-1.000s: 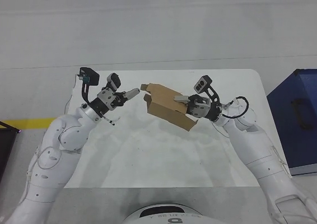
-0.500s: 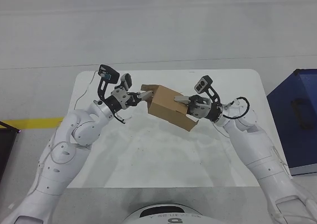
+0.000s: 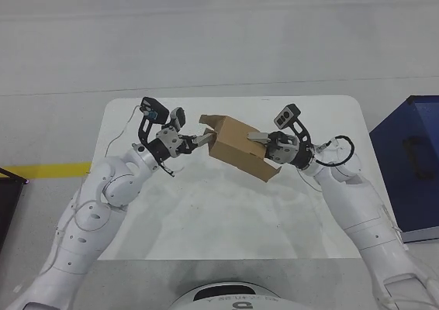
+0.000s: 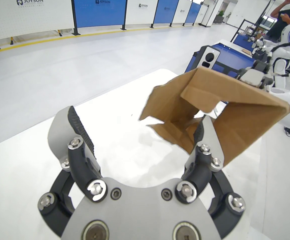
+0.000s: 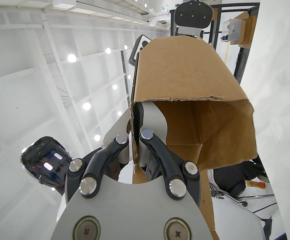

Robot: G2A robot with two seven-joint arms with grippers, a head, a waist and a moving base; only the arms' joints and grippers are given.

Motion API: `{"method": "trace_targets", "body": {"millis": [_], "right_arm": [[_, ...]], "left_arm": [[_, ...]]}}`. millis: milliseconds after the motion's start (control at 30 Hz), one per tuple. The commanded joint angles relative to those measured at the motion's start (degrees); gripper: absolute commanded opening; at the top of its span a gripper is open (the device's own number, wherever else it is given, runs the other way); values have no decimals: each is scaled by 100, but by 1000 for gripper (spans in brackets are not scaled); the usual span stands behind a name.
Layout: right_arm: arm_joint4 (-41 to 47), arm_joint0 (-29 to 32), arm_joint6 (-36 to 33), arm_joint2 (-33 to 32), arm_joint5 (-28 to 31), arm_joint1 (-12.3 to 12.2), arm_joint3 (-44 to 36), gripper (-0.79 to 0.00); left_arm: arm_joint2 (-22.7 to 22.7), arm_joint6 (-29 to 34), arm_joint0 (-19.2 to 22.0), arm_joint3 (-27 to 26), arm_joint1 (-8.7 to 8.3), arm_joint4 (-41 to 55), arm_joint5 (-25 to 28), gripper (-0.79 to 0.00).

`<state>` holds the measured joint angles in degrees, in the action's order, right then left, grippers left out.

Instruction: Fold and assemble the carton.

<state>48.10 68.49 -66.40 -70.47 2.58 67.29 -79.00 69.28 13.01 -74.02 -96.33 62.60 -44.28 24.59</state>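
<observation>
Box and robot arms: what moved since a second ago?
The left pincer swung in across the table toward the box. It is open, with one finger now at the flaps of the box's open end. The right pincer stayed shut on the box wall, and the box hardly moved.

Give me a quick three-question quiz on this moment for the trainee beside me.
1. True or false: the right arm's jaws are clamped on a wall of the carton.
2. The left arm's jaws stand: A) open, B) shut on a flap, C) shut on nothing.
3. Fill in: the flaps at the carton's end facing the left arm are not yet ____.
Key: 1 true; 2 A; 3 closed.
</observation>
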Motion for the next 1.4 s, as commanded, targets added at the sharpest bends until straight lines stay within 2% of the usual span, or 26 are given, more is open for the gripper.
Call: {"method": "trace_targets", "body": {"millis": [0,200,333,600,967,1167,1367], "right_arm": [[-2,-2,4,4,0,1,1,-785],[-2,-2,4,4,0,1,1,-785],[131,71,31,-27,-63,0,-119,-785],[175,270,-181,-258,-88,-59,-278,-785],[-25,317,-66,-280,-260,-91,-380,-785],[-53,317,-49,-263,-298,-97,-399,-785],[85,356,-190,-322,-274,-110,-401,-785]], "left_arm": [[271,-95,-187,59,-41,234,209,0],[1043,-310,-769,120,-160,748,854,0],[1185,-215,-923,190,-186,921,1032,0],[521,303,-403,550,-95,1116,1041,0],[-217,530,158,520,51,987,759,0],[-337,532,305,586,89,1007,727,0],[-107,441,255,770,58,1203,908,0]]}}
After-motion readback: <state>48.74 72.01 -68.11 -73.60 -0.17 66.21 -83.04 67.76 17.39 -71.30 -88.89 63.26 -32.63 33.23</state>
